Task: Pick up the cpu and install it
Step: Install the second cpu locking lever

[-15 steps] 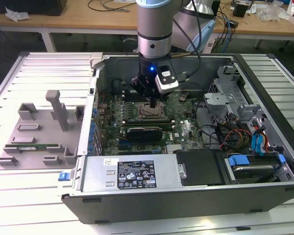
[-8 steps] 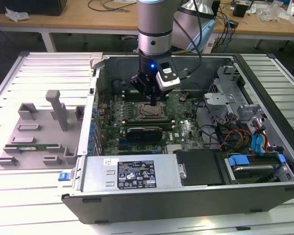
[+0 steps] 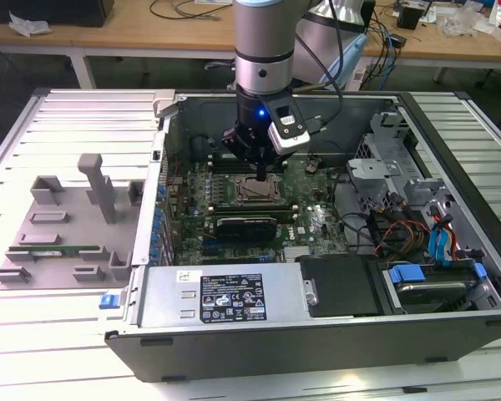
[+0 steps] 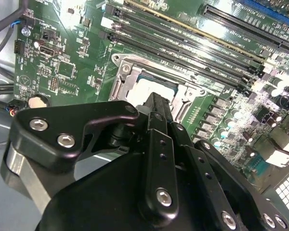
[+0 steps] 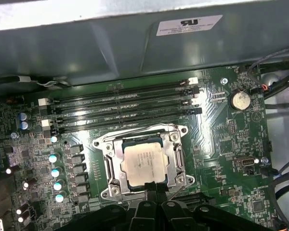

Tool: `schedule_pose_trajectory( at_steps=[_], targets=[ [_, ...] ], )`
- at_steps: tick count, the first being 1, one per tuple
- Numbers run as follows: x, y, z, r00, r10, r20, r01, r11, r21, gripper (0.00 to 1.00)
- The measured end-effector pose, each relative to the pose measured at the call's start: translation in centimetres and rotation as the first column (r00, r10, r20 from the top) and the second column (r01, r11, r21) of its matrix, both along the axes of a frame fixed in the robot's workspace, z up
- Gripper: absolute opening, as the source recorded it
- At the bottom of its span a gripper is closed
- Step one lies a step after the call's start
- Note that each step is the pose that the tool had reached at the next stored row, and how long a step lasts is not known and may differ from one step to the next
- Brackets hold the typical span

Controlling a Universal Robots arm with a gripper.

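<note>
The cpu, a small square chip with a silvery top plate, lies flat inside the open metal socket frame on the green motherboard. In the second wrist view the cpu shows just beyond the black fingers. My gripper hangs right over the socket's edge, its fingertips together and held a little way above the chip. In the exterior view the gripper stands upright above the cpu in the middle of the open computer case.
Memory slots run beside the socket, and a black graphics card lies on its other side. A power supply, drive bays and loose cables crowd the case. A grey parts fixture rests at the exterior view's left.
</note>
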State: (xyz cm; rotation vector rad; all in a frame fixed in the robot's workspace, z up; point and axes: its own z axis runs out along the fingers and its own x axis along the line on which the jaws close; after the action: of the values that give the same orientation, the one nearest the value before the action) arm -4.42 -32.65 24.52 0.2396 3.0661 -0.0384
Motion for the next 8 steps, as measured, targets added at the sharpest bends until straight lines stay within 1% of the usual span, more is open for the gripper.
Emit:
schedule_pose_trajectory(
  at_steps=[1,3,4,6,7,8],
  targets=[
    [-0.01,-0.07,0.00,1.0000,0.000,0.0000,0.000,1.0000,0.0000,0.11],
    [-0.06,-0.39,0.00,1.0000,0.000,0.0001,0.000,1.0000,0.0000,0.11],
    [-0.14,-0.75,0.00,1.0000,0.000,0.0000,0.000,1.0000,0.0000,0.11],
    [-0.27,-1.34,0.00,1.0000,0.000,0.0000,0.000,1.0000,0.0000,0.11],
    [-0.35,-1.71,0.00,1.0000,0.000,0.0001,0.000,1.0000,0.0000,0.11],
    [-0.37,-1.93,0.00,1.0000,0.000,0.0001,0.000,1.0000,0.0000,0.11]
  ],
)
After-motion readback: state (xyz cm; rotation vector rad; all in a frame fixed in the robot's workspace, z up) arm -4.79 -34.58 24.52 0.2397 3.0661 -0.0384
